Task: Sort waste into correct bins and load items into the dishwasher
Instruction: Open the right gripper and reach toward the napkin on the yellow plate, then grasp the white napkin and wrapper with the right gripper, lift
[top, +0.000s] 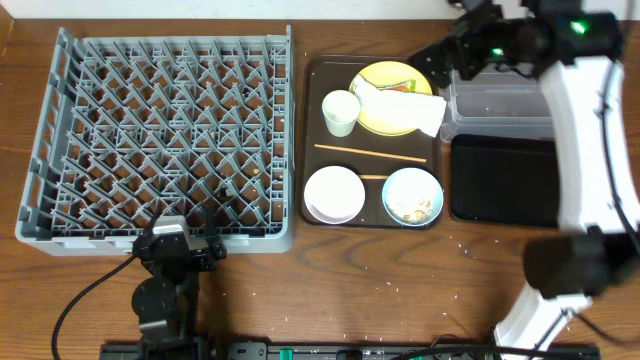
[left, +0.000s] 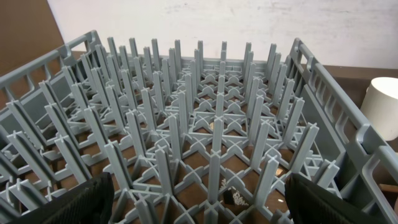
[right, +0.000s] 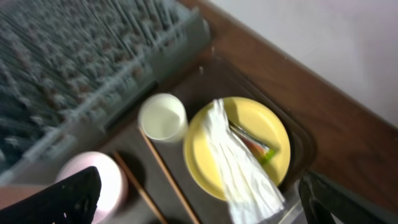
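Crumpled white paper napkin looked light, soft and crushable, with no stiff edge. Best hold, as a judgement: pinch the bunched middle, deep enough to catch every layer. The right gripper stood wide open, empty, with the napkin straight ahead between its fingers, not touched. The napkin draped over a round yellow plate, running off the 6 o'clock rim in the wrist view. A yellow-green printed wrapper lay against it at 3 o'clock. Overhead, a clear deep plastic tub sat at the plate's 3 o'clock. The left gripper gaped empty over the grey plastic dish rack.
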